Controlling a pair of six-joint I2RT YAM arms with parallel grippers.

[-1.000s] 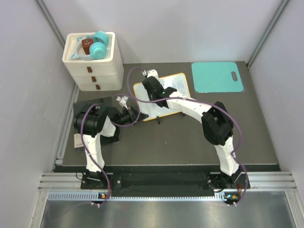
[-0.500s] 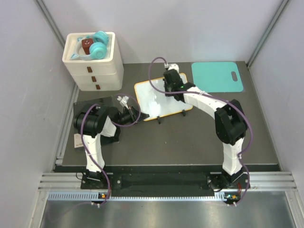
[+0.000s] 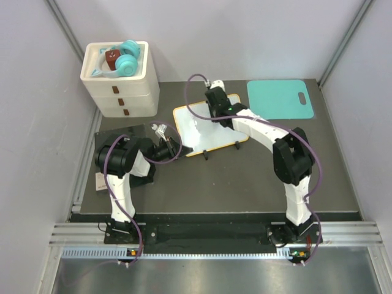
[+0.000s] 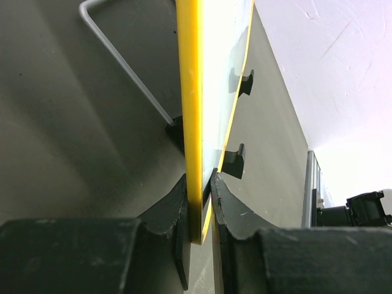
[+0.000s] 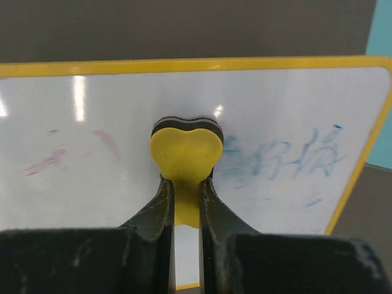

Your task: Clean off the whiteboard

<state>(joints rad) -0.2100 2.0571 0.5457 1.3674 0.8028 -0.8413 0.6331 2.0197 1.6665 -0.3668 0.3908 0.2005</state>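
Note:
The whiteboard point(image 3: 199, 131), white with a thin yellow frame, rests tilted on the dark table. My left gripper point(image 3: 178, 149) is shut on its near-left corner; in the left wrist view the yellow edge point(image 4: 191, 92) runs between the two fingers point(image 4: 199, 184). My right gripper point(image 3: 214, 103) is over the board's far edge, shut on a yellow heart-shaped eraser point(image 5: 185, 153) pressed against the board face point(image 5: 275, 104). Smeared blue marks point(image 5: 294, 160) lie right of the eraser and faint red traces point(image 5: 58, 160) to its left.
A teal mat point(image 3: 280, 99) with a handle hole lies at the back right. A white drawer unit point(image 3: 120, 86) holding teal items stands at the back left. A black pad point(image 3: 122, 136) sits under my left arm. The board's wire stand point(image 4: 122, 67) and black feet point(image 4: 234, 160) stick out.
My right gripper swept the eraser from the board's left part over to the right, then came back a little to the left. The left gripper held the corner without moving.

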